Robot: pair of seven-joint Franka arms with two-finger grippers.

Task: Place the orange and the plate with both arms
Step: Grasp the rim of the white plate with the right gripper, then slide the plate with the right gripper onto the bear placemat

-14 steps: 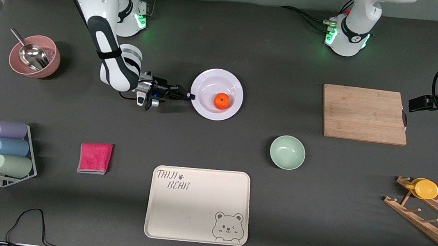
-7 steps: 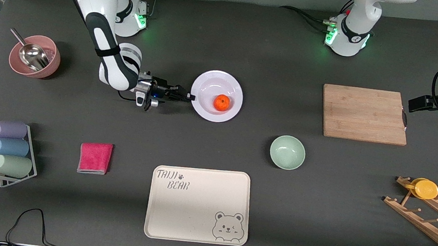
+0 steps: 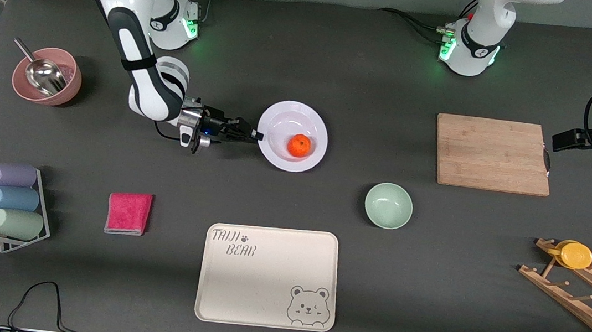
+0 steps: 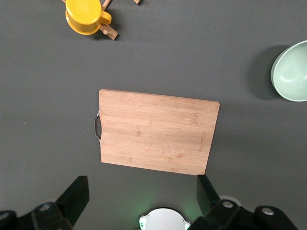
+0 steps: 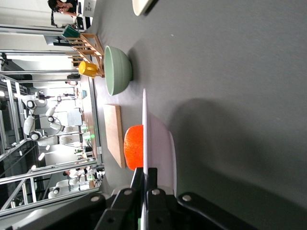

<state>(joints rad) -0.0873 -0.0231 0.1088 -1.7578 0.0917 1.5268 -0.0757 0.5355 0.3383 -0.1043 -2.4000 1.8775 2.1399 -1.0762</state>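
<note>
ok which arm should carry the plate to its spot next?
Right. The right gripper is already shut on the plate rim, with the orange on it. The left gripper waits open above the cutting board.

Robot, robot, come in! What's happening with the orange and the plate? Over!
Right end effector shut on the plate rim, orange riding in it. Left end effector open, waiting above the cutting board. Green bowl sits nearby, toward the camera.

plate (image 3: 294, 116) white | orange (image 3: 299, 146) bright orange | bowl (image 3: 388, 205) pale green | cloth (image 3: 128, 213) pink | tray (image 3: 265, 295) beige, bear drawing
</note>
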